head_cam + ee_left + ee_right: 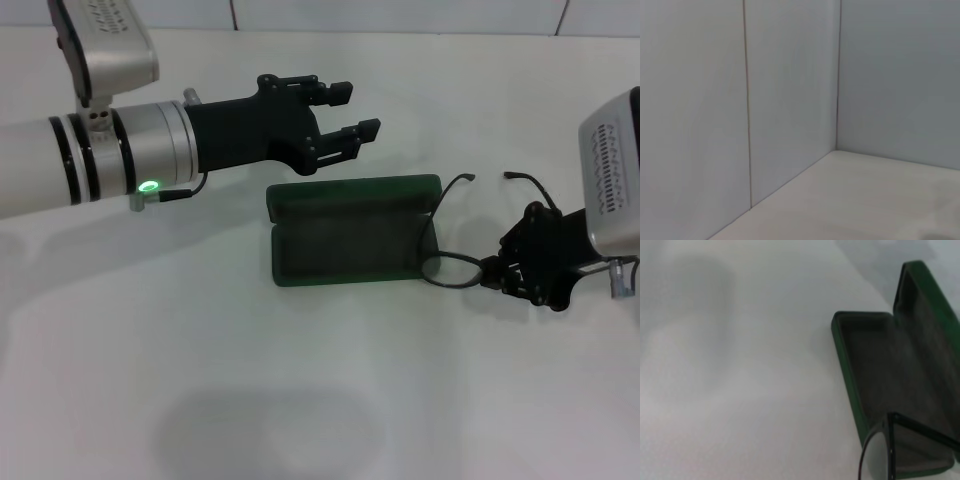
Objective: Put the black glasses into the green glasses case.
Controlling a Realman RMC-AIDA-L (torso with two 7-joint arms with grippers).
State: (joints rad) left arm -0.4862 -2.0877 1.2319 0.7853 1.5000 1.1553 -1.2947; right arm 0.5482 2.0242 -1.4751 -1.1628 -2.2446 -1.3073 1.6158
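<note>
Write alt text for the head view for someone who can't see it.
The right hand is closing on the black glasses' frame beside the right end of the open green case, one temple arm reaching over the case's end. The left hand, fingers open, hovers behind the case over the white table.

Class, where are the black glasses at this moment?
In the head view, the black glasses are on the robot's right, with the right gripper closing on them just beside the right end of the open green glasses case, not yet inside.
</note>
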